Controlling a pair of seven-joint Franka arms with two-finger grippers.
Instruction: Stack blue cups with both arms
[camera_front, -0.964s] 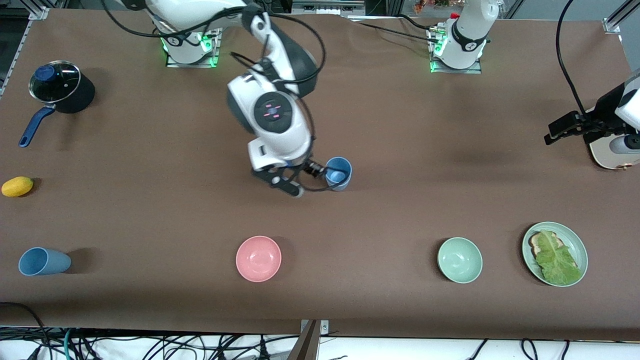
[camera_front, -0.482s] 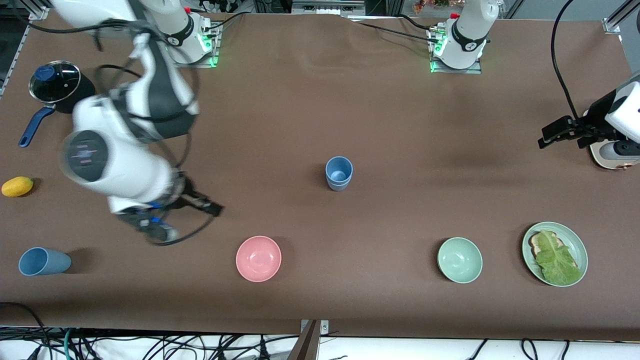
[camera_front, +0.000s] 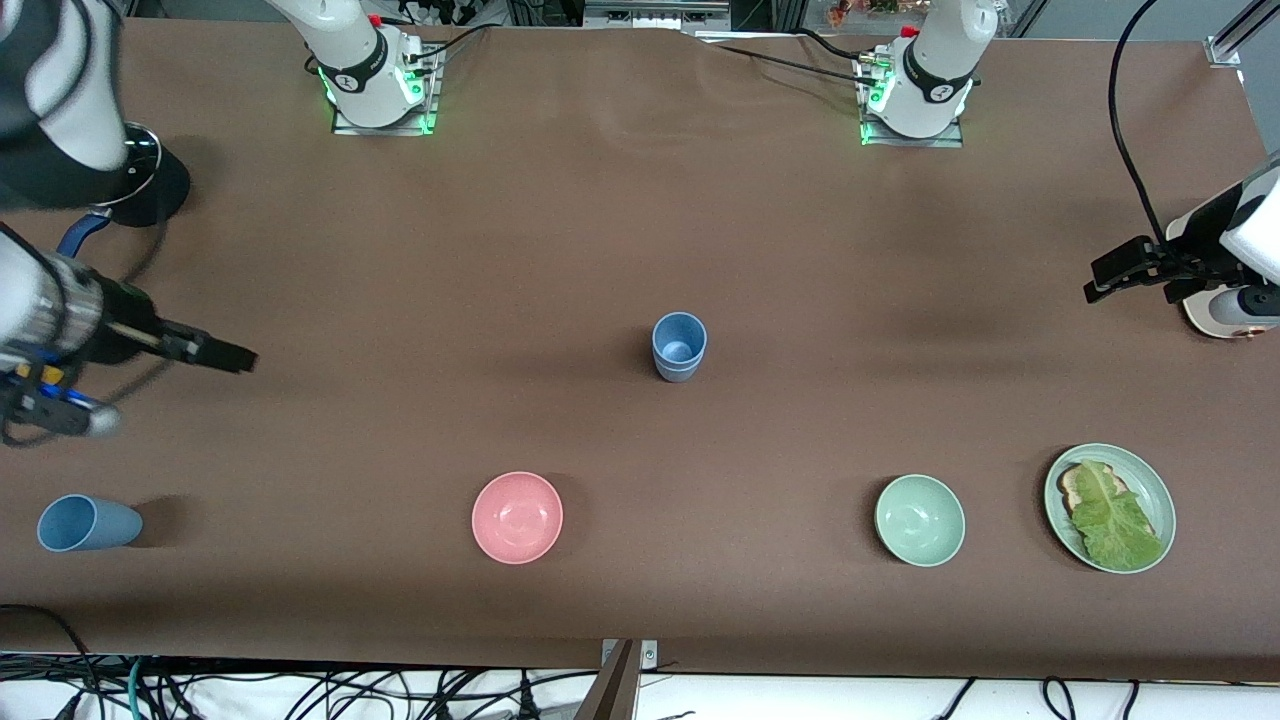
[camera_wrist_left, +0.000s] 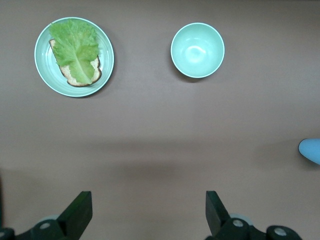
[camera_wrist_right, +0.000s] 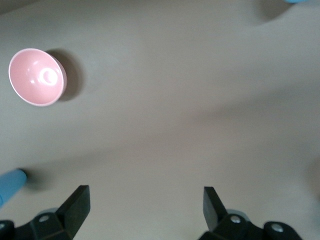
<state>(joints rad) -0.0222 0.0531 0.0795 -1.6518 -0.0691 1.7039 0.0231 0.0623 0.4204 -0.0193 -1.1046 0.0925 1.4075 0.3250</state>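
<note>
Blue cups apparently nested mid-table, both tools raised, spread.

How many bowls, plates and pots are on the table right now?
Bowls: 2, a round pink bowl and a round pale green bowl
Plates: 1, a round pale green plate
Pots: 1, a black pot with blue handle
Total: 4

White arms with dark grey joints, black cables, green-lit bases.

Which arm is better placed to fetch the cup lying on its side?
Right. The right gripper hangs open at the tipped cup's end; the left gripper waits over the other end of the table.
</note>
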